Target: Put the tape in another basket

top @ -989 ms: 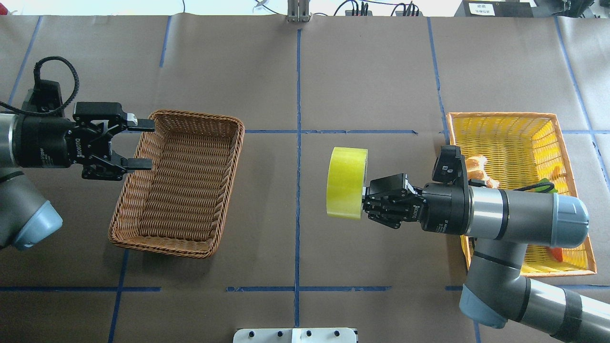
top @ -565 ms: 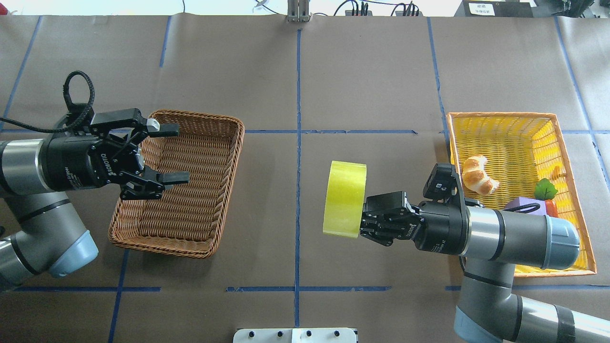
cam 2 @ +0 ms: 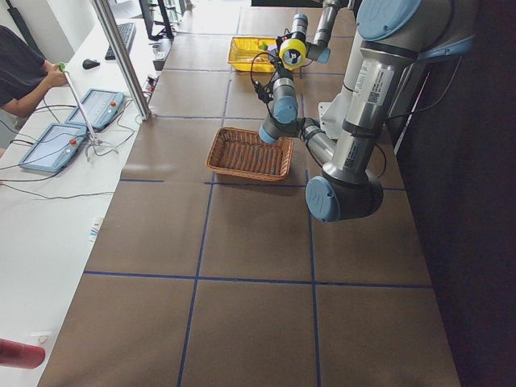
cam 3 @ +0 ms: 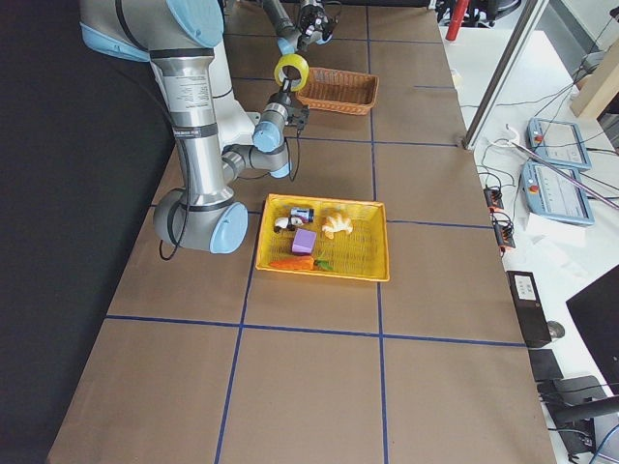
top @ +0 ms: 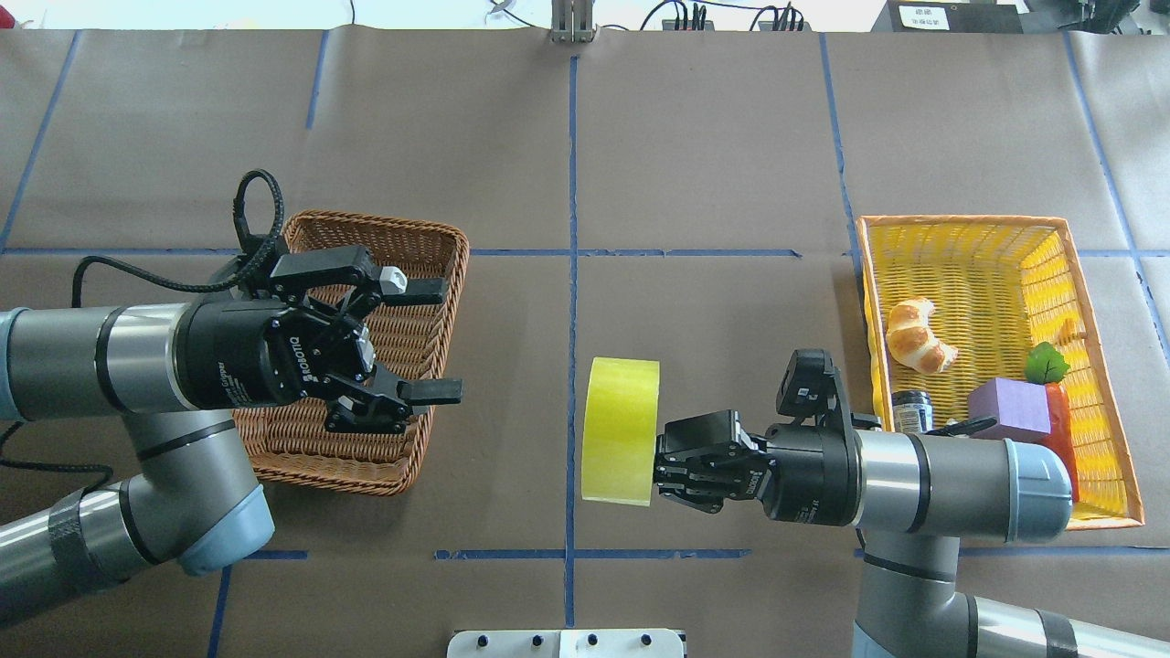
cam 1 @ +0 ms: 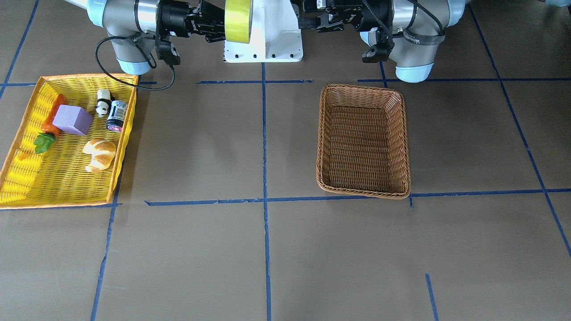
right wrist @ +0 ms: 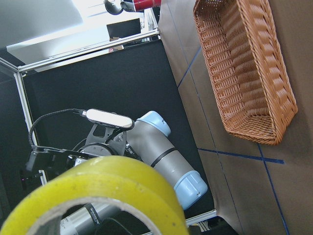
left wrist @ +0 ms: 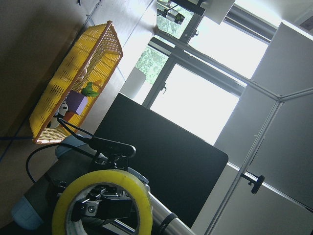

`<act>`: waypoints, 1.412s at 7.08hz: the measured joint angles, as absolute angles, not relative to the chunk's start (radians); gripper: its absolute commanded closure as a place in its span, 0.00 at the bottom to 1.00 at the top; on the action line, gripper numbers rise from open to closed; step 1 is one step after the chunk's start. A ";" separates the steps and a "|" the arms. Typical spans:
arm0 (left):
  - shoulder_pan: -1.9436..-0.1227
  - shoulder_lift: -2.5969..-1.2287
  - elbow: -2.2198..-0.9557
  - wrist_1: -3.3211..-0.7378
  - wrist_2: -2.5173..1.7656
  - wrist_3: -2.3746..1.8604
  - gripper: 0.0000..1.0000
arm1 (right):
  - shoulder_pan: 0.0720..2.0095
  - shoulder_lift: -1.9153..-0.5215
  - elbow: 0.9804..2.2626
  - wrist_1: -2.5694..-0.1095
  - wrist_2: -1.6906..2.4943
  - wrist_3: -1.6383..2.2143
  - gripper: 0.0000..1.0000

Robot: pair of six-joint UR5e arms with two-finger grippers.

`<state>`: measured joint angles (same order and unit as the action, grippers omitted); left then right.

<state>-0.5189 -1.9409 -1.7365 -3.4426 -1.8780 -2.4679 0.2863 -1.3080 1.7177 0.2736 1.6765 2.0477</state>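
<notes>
Overhead exterior shows the tape [top: 620, 429] held on edge above the table [top: 713, 137], just right of the centre blue line [top: 572, 274]. It is between the two baskets and inside neither. The right hand [top: 656, 468] is clamped on the roll's right rim, its arm reaching in level from the right. The roll's open face looks left toward the left hand [top: 433, 342], whose fingers are spread wide apart (a clear gap separates them from the tape). That hand hangs over the right part of the brown wicker basket [top: 366, 221], which lies on the left half of the table. At the far right sits the yellow basket [top: 960, 221], holding a croissant [top: 914, 336], a purple block [top: 1008, 411] and a small dark jar [top: 910, 411]. From the left wrist camera the roll appears as a ring cut off by the bottom edge, with the right hand's dark fingers visible through its core.
</notes>
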 measured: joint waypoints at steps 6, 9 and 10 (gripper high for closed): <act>-0.437 -1.993 -1.716 -3.435 -1.869 -2.459 0.00 | 0.237 -1.255 1.705 0.234 1.673 2.030 0.97; -0.357 -2.011 -1.714 -3.424 -1.790 -2.457 0.00 | 0.236 -1.241 1.680 0.232 1.670 2.028 0.97; -0.343 -2.023 -1.714 -3.411 -1.778 -2.456 0.00 | 0.236 -1.240 1.676 0.232 1.672 2.028 0.97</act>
